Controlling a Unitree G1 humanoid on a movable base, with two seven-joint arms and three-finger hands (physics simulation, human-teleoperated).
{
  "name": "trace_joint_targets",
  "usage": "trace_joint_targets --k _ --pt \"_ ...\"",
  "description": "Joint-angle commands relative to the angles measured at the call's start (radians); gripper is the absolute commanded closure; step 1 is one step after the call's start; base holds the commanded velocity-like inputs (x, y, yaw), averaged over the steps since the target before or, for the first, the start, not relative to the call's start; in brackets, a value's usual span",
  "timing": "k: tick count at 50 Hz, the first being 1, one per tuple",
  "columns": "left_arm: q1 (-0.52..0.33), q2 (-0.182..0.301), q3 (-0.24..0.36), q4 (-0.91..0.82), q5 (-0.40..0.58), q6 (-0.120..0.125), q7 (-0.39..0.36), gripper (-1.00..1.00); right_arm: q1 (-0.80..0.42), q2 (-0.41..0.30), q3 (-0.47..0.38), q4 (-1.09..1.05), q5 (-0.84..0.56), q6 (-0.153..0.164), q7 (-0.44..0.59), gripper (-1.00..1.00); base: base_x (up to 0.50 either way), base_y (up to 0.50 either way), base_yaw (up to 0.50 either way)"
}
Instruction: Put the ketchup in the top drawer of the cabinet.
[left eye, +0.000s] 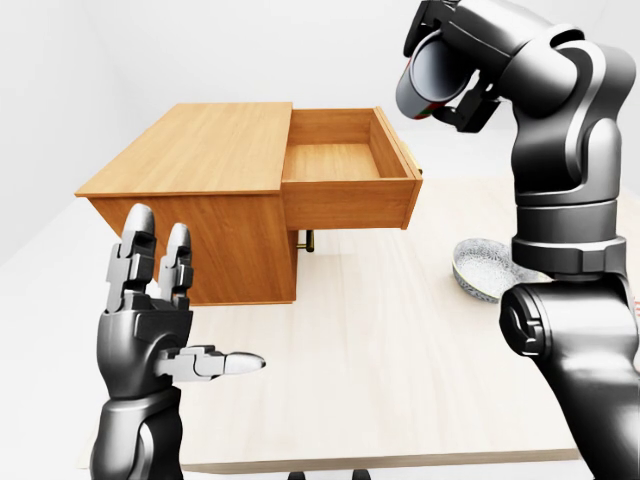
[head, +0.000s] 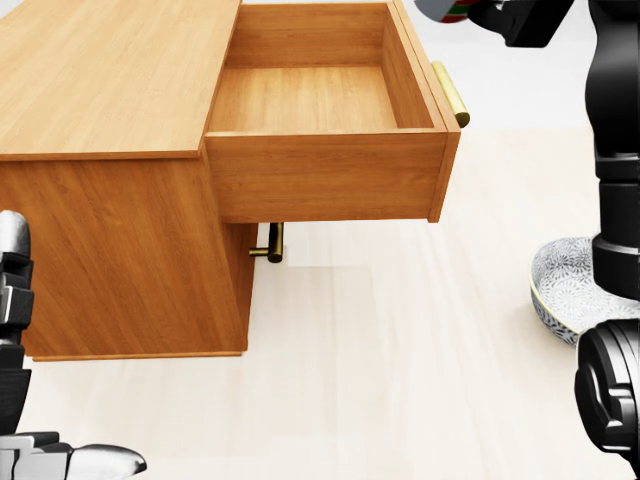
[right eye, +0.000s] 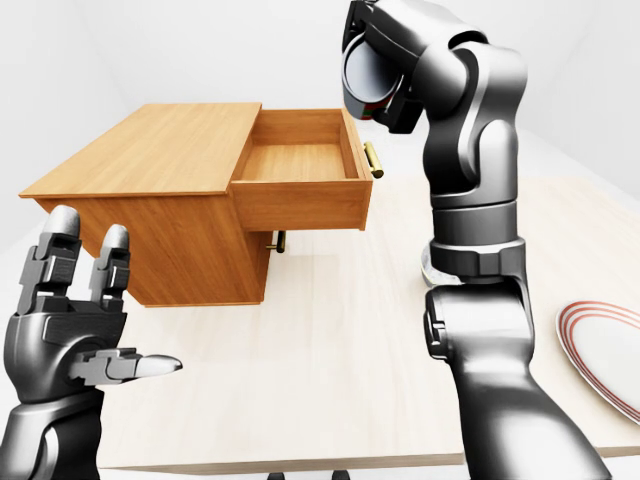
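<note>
Left-eye view shows the right hand (left eye: 440, 62) high up, with its fingers wrapped tight around the ketchup (left eye: 425, 80). The bottle lies on its side in the grip, and its dark round end faces the camera. It hangs in the air just to the right of the top drawer (left eye: 345, 165), which is pulled out of the cabinet (left eye: 200, 150) and has nothing inside. So the ketchup is not in the drawer yet. The left hand (left eye: 150, 320) waits low on the left with its fingers spread apart, holding nothing. What could go wrong? The bottle is still off to the side of the drawer, so if the hand let go now, it would likely fall on the table (left eye: 380, 350) or hit the drawer's right wall. 1 bowl (left eye: 485, 268) sits on the table to the right, under the arm, and a falling bottle could knock it.
</note>
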Motion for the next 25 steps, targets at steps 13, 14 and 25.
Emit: trace_joint_targets --k 13,14,25 --pt "-0.012 0.004 0.003 0.010 -0.002 0.000 0.005 -1.00 -0.405 0.058 0.027 0.619 0.146 0.000 0.000 1.00 0.00 0.00 0.00" --pt "-0.012 0.005 0.003 0.008 -0.002 0.000 0.006 -1.00 -0.413 0.058 0.029 0.635 0.152 0.000 0.000 1.00 0.00 0.00 0.00" --pt "-0.007 0.004 0.000 0.005 -0.001 0.000 0.004 -1.00 -0.474 0.066 0.041 0.753 0.191 0.000 0.000 1.00 0.00 0.00 0.00"
